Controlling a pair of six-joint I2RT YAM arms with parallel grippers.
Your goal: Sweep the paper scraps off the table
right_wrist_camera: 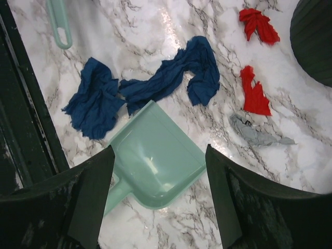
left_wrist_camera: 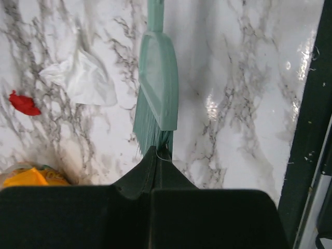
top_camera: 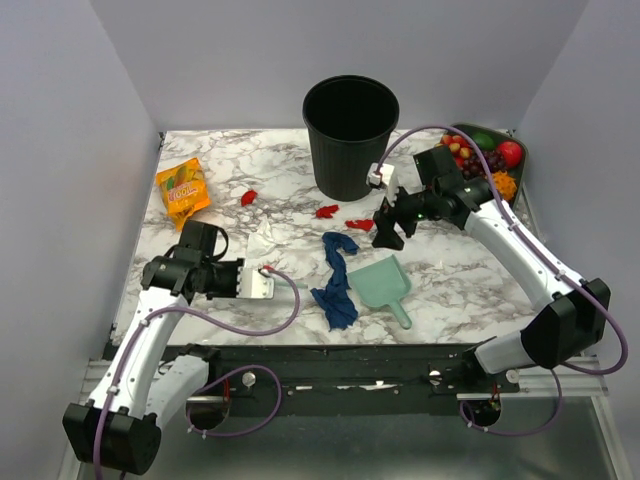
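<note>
**Operator:** State of the left fingers (left_wrist_camera: 154, 158)?

**Technician:** Fully closed, pads together. The tips meet the bristle end of a teal hand brush (left_wrist_camera: 158, 83). The tips cover that spot, so it cannot be determined whether any bristles are pinched. The brush handle is cut off by the top edge of the left wrist view.

**Operator:** State of the right fingers (top_camera: 388, 238)?

**Technician:** Spread wide, holding nothing. They hang above the teal dustpan (right_wrist_camera: 155, 161). The pan shows between them, and its handle passes out of sight under one finger. There is no contact with the pan.

**Operator:** Location of the paper scraps (top_camera: 326, 210)?

**Technician:** On the desk. Two red bits lie just in front of the black bin (top_camera: 350, 135), between it and the blue cloth (right_wrist_camera: 166, 83). A third lies further left, between the bin and the orange snack packet (top_camera: 183, 190), beyond a crumpled white tissue (left_wrist_camera: 83, 78).

**Operator:** Anything unclear?

**Technician:** A grey crumpled bit (right_wrist_camera: 257, 132) lies just beside one scrap. Its material cannot be identified.
</note>
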